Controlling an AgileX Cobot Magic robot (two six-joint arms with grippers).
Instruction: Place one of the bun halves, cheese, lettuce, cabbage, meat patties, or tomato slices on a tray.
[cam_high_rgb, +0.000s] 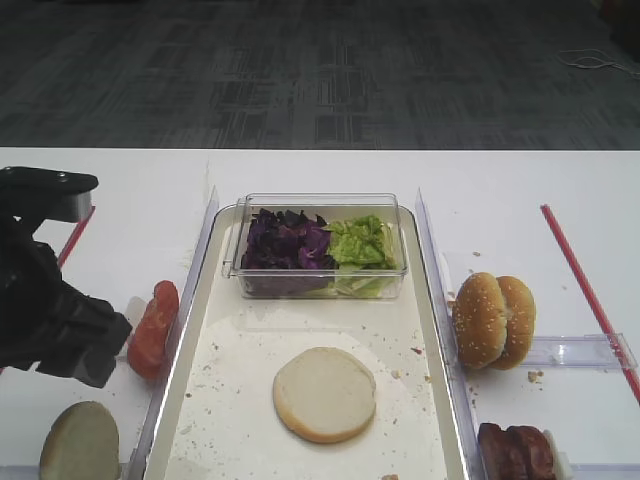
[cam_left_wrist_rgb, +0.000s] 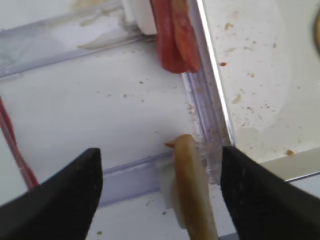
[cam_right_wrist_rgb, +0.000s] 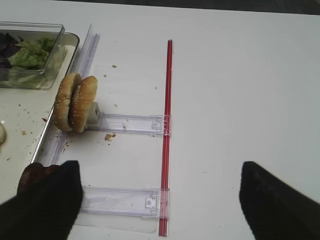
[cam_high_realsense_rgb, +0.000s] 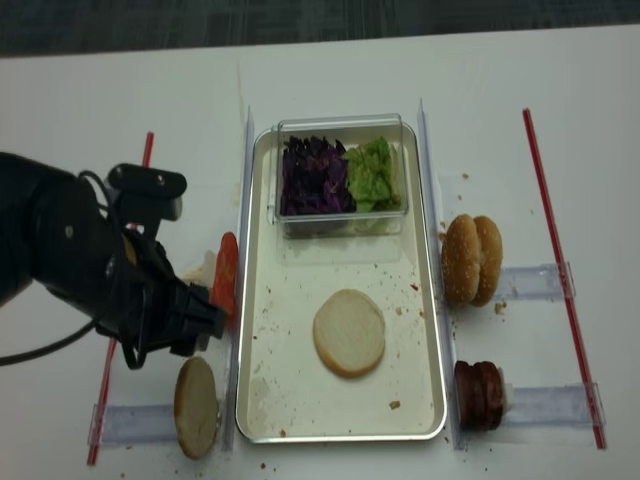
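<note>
Bun halves sit in two places: one lies flat, cut face up, on the crumb-speckled floor of the tray (cam_high_rgb: 195, 385) at (cam_high_rgb: 324, 394), and another stands on edge in a clear holder just outside the tray's left rim (cam_high_realsense_rgb: 196, 406), directly between the spread fingers of the left gripper (cam_left_wrist_rgb: 160, 192), which hangs partly open above it without touching it. Tomato slices (cam_high_rgb: 152, 327) stand on edge just beyond that gripper, while the cabbage (cam_high_rgb: 284, 242) and lettuce (cam_high_rgb: 362, 241) share a clear tub (cam_high_rgb: 320, 285) at the tray's far end. The right gripper (cam_right_wrist_rgb: 159, 197) is also spread open and holds nothing, near the meat patties (cam_high_realsense_rgb: 479, 394) and sesame buns (cam_high_rgb: 492, 320).
</note>
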